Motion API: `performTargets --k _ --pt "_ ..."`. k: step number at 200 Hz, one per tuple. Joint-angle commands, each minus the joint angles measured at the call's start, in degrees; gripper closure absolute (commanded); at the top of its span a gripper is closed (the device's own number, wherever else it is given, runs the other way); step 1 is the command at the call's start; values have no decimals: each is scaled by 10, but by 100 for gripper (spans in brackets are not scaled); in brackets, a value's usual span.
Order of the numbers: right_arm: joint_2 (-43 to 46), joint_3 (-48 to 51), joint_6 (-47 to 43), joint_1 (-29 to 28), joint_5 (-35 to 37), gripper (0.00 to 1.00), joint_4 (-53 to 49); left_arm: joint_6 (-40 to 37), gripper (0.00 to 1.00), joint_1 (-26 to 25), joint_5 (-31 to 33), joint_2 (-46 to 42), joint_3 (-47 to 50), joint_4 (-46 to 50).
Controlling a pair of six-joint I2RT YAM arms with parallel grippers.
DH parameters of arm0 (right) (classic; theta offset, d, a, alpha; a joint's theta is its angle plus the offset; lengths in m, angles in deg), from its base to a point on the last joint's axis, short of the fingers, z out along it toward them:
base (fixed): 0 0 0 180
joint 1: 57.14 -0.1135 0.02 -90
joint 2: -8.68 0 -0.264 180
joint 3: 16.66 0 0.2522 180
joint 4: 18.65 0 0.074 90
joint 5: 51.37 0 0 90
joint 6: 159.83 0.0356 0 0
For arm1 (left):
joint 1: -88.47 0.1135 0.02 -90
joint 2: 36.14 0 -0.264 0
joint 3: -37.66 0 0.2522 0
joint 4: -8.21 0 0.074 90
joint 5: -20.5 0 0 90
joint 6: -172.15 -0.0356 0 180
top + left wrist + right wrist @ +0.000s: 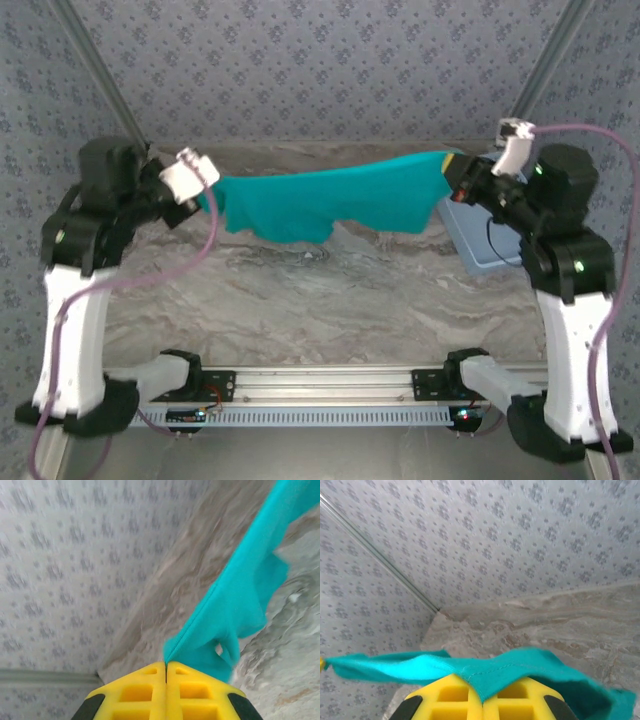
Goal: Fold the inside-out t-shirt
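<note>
Well, the left pincer [166, 667] is shut tight, and its two yellow fingers [135, 692] pinch one edge of the teal t-shirt [240, 600]. The right pincer [481, 694] is clamped on the other end, where we see a sewn hem lying over its yellow tips. Both pincers are up in the air, one on each side. The t-shirt is pulled out long between them like washing on a line. Its middle sags down toward the tabletop [330, 310]. We cannot tell if the lowest bit touches the tabletop.

Just beside the right pincer, a light blue basket [482, 255] sits on the tabletop. The right arm [570, 330] stands in front of it and hides part of it. The right end of the t-shirt hangs in front of one corner of it. A purple cable [205, 250] loops from the left arm [75, 300], and another loops up over the right arm. Behind it all is a grey wall [330, 70] with little flower marks. Thin metal poles [95, 65] lean in at the back corners. A silver rail [330, 385] joins the arm bases at the near edge.

We count two arms, two pincers, one t-shirt, one basket, two purple cables, two poles and one rail.
</note>
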Motion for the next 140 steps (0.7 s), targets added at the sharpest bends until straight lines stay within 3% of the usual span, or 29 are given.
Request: performTargets --k 1,46,78,116,140 --pt "21 -3 21 3 28 100 -19 -35 100 0 -55 -51 11 -32" --pt "-80 -21 7 7 81 100 17 -100 100 0 50 60 -54 -23" --pt "-199 -52 0 36 71 100 63 -230 100 -4 75 174 -76 -1" --pt "-333 -163 -3 54 54 100 72 -254 100 -3 132 327 -246 25" --pt "-379 -237 -6 54 30 100 73 -274 100 -10 245 369 -322 -44"
